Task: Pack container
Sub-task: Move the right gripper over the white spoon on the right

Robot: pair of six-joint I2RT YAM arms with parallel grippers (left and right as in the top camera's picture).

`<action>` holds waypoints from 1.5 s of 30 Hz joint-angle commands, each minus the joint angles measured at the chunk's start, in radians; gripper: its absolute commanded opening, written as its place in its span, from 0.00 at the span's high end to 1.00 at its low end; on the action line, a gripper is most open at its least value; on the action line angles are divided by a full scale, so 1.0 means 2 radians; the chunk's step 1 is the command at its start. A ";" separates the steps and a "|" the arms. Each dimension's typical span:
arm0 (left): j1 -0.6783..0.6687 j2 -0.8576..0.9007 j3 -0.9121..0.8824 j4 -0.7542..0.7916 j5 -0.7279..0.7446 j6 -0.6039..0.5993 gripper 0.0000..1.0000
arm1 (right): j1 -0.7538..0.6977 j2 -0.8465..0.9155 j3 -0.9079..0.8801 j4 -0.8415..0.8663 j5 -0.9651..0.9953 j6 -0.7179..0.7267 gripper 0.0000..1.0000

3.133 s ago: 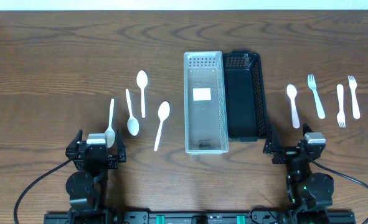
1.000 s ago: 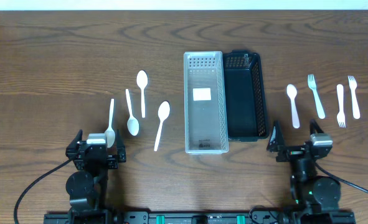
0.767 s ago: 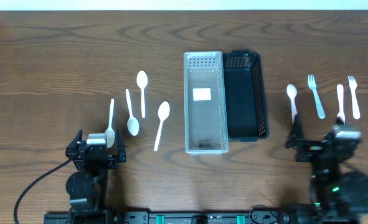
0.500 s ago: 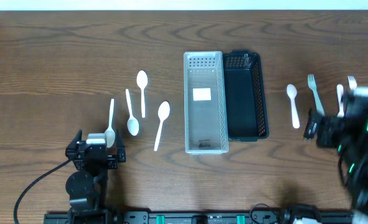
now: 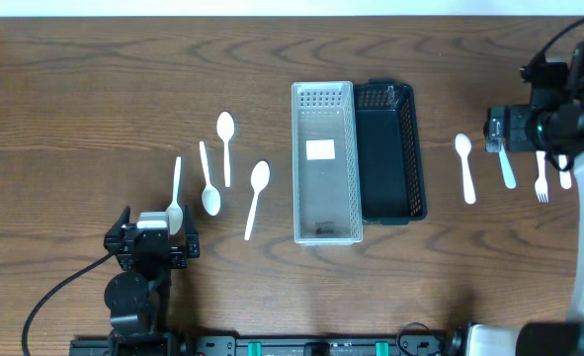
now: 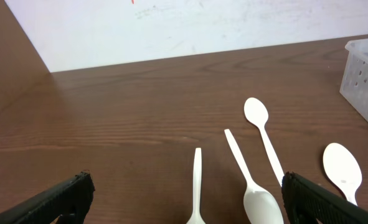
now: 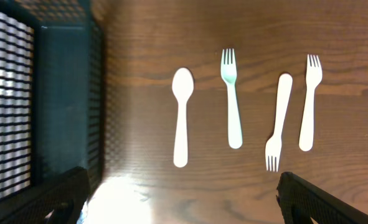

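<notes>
Two claws stand spread to their widest, each with nothing in its grip. Nearest, at the left, the left gripper (image 6: 187, 183) sits low at the table's near edge, and just beyond it four white spoons (image 5: 208, 180) lie roughly near-to-far, two bowls near, two bowls far. At centre the clear container (image 5: 324, 163) and the black container (image 5: 390, 150) lie side by side, long axes near-to-far, the black one to the right and set slightly farther back; both hold no cutlery. Farther right, the right gripper (image 7: 180, 180) hangs above a lone spoon (image 7: 181, 118), bowl far, and three forks (image 7: 232, 99), two with tines far and one with tines near.
</notes>
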 commanded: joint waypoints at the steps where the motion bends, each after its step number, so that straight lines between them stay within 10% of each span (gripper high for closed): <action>1: 0.002 -0.001 -0.013 -0.003 0.001 -0.003 0.02 | -0.005 0.027 0.011 0.007 0.024 -0.009 0.01; 45: 0.002 -0.001 -0.013 -0.003 0.001 -0.003 0.02 | 0.051 0.264 -0.007 0.076 0.038 0.072 0.01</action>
